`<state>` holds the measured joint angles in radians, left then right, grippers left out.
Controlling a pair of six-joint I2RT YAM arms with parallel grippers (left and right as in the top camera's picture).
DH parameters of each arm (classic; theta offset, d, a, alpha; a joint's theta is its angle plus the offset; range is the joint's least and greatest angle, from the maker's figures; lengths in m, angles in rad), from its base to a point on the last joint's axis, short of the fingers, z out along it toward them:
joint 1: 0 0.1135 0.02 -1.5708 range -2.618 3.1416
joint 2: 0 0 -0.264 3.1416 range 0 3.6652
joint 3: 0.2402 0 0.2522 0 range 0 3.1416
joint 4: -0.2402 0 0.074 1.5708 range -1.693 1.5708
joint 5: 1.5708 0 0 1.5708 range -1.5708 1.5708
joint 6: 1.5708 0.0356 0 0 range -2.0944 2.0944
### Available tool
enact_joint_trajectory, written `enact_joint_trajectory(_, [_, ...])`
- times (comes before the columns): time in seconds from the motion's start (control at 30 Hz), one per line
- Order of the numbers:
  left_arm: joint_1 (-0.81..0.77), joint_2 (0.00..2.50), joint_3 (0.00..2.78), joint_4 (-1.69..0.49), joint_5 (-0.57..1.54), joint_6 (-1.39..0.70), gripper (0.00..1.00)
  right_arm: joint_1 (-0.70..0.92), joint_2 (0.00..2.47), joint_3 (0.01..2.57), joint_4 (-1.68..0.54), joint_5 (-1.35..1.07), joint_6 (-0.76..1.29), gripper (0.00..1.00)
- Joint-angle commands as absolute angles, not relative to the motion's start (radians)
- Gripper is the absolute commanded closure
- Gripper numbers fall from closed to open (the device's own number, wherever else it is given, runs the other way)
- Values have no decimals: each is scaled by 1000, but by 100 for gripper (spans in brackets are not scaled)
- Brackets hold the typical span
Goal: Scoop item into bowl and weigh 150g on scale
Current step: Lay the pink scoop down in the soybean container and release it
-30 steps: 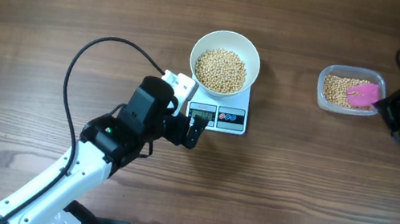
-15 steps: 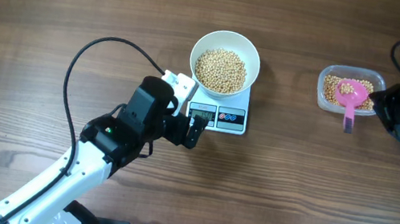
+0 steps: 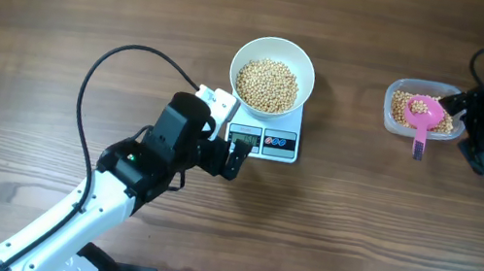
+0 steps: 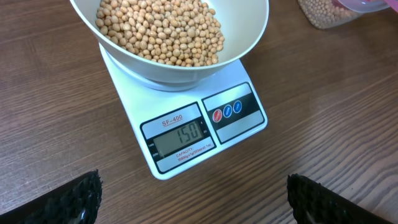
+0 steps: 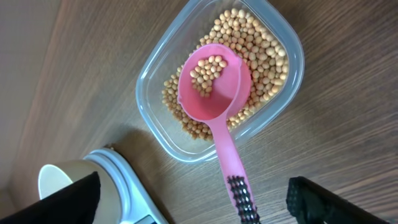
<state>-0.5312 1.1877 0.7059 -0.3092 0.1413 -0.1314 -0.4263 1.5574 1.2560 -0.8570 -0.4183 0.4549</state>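
Note:
The white bowl [image 3: 273, 75] full of tan beans [image 4: 158, 31] stands on the white scale [image 3: 266, 141], whose display [image 4: 180, 135] reads 150. My left gripper [image 3: 230, 134] hovers open just in front of the scale's display edge, its fingers [image 4: 68, 199] wide apart with only table between them. A pink scoop [image 5: 214, 81] with a few beans lies in the clear tub [image 5: 155, 78] of beans, its handle [image 5: 233, 174] sticking out over the rim. My right gripper [image 5: 199, 208] is open above and to the right of the handle, not touching it.
The clear tub [image 3: 392, 106] sits at the right of the wooden table, close to my right arm. A black cable [image 3: 105, 68] loops over the table left of the scale. The left arm stretches from the lower left.
My right gripper has opened and let go of the pink scoop, which now rests in the tub with its handle over the rim. The left arm, bowl and scale have not moved.

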Motion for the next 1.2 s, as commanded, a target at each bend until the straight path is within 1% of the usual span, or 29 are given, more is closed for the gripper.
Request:
enact_joint_trajectory(0.0, [-535, 1192, 701, -307, 156, -109, 0, -432, 1483, 1265, -861, -424, 419, 0])
enact_joint_trajectory(0.33, [-535, 1192, 701, -307, 156, -109, 0, -432, 1329, 1265, -934, -381, 415, 0])
enact_joint_trajectory(1.17, [-535, 1192, 701, -307, 156, -108, 0, -432, 1330, 1265, -921, -381, 422, 0])
